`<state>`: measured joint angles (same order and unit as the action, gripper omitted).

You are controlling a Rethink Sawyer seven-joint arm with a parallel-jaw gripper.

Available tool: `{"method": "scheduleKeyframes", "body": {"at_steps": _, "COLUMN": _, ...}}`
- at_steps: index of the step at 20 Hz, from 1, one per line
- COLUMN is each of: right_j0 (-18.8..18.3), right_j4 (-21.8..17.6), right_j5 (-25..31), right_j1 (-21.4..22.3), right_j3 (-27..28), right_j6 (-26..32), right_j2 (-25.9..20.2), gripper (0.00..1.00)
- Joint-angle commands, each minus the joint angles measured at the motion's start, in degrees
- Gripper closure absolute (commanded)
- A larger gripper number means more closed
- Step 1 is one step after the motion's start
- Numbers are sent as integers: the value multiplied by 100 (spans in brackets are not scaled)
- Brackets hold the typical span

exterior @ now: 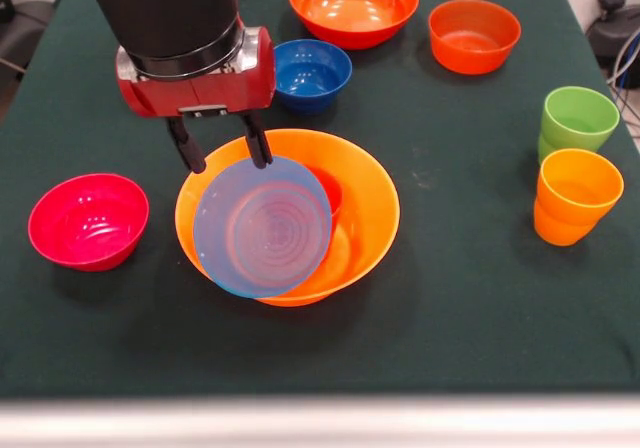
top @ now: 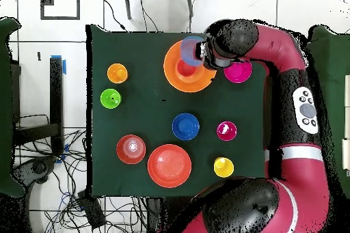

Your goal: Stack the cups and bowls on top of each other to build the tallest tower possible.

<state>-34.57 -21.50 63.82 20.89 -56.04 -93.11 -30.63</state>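
Note:
The wide orange bowl (exterior: pixel 365 208) stands at mid-table, and it also shows in the overhead view (top: pixel 174 73). A red-orange cup (exterior: pixel 331 192) sits inside it. A light blue bowl (exterior: pixel 262 228) stands tilted on edge in the orange bowl, its underside facing the front camera. My gripper (exterior: pixel 222 150) hangs just above its top rim with the fingers spread. One finger (exterior: pixel 259 142) touches the rim and the other is clear of it. The magenta bowl (exterior: pixel 88 220) sits to the left. The green cup (exterior: pixel 577 118) and the orange cup (exterior: pixel 575 196) stand at the right.
A dark blue bowl (exterior: pixel 312 71), a large red-orange bowl (exterior: pixel 353 3) and a smaller orange-red bowl (exterior: pixel 474 34) sit at the far side. The overhead view also shows a crimson cup (top: pixel 227 130) and a yellow cup (top: pixel 223 167) near the robot's base.

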Motion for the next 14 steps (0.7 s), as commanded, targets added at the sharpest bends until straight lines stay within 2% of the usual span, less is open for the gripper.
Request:
{"method": "scheduleKeyframes", "body": {"at_steps": 1, "right_j0": 276, "right_j4": -472, "right_j5": -333, "right_j1": -182, "right_j3": -83, "right_j6": 989, "right_j2": -26, "gripper": 0}}
{"method": "scheduleKeyframes", "body": {"at_steps": 5, "right_j0": 333, "right_j4": -494, "right_j5": -210, "right_j1": -202, "right_j3": -41, "right_j6": 746, "right_j2": 112, "gripper": 0}}
{"method": "scheduleKeyframes", "body": {"at_steps": 10, "right_j0": 627, "right_j4": -443, "right_j5": 77, "right_j1": 15, "right_j3": -144, "right_j6": -573, "right_j2": 710, "gripper": 0}}
{"method": "scheduleKeyframes", "body": {"at_steps": 14, "right_j0": 871, "right_j4": -299, "right_j5": 423, "right_j1": 63, "right_j3": -110, "right_j6": -1334, "right_j2": 1203, "gripper": 0}}
